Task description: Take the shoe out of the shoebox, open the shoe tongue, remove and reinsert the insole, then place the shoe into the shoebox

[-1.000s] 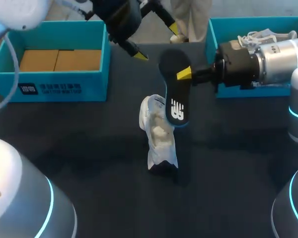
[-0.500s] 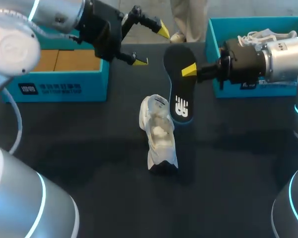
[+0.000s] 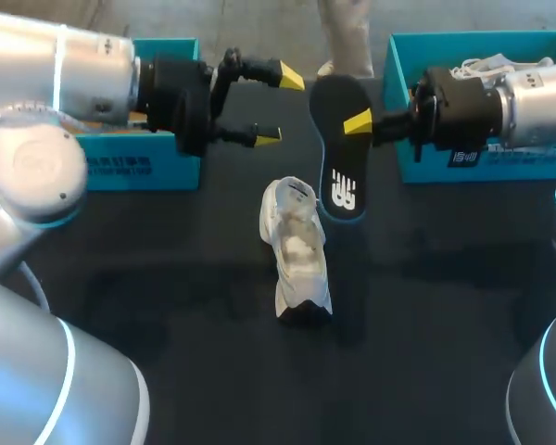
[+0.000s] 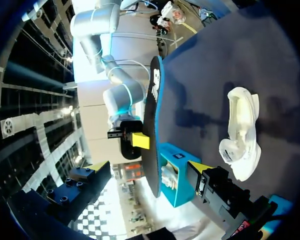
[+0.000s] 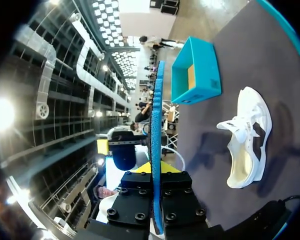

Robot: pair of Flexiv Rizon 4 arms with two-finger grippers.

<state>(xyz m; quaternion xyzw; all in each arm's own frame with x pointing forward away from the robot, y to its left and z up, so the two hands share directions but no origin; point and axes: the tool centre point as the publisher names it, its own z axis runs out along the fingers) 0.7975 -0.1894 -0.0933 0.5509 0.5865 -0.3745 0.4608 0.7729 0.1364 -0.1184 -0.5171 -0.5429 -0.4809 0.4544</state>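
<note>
The shoe (image 3: 296,250) sits on the open table, out of its box, below both pairs of fingers and touched by neither. Behind the left gripper (image 3: 280,107) stands the left shoebox (image 3: 120,167). This gripper's fingers are spread and hold nothing. Just past its upper fingertip hangs the insole (image 3: 338,158), pinched at its upper end by the right gripper (image 3: 357,125), with the right shoebox (image 3: 398,93) behind it.

Removal looks done; reinserting and boxing remain. Bare table surrounds the shoe, but the insole hangs close to the left fingertip.
</note>
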